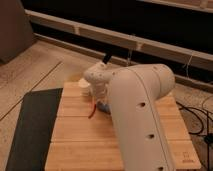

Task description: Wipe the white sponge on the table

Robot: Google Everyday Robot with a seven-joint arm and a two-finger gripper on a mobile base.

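At the far side of the surface the claw sits low behind the arm; its state I cannot tell. Probably the grasp of the sponge; next, a wiping stroke.

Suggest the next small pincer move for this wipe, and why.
Probably a short low stroke toward the near bare planks of the table. The pincer is down at the tabletop near its far edge, mostly hidden under the arm, so what it holds is unclear. A pale round object stands close beside it; stroking nearward should avoid that.
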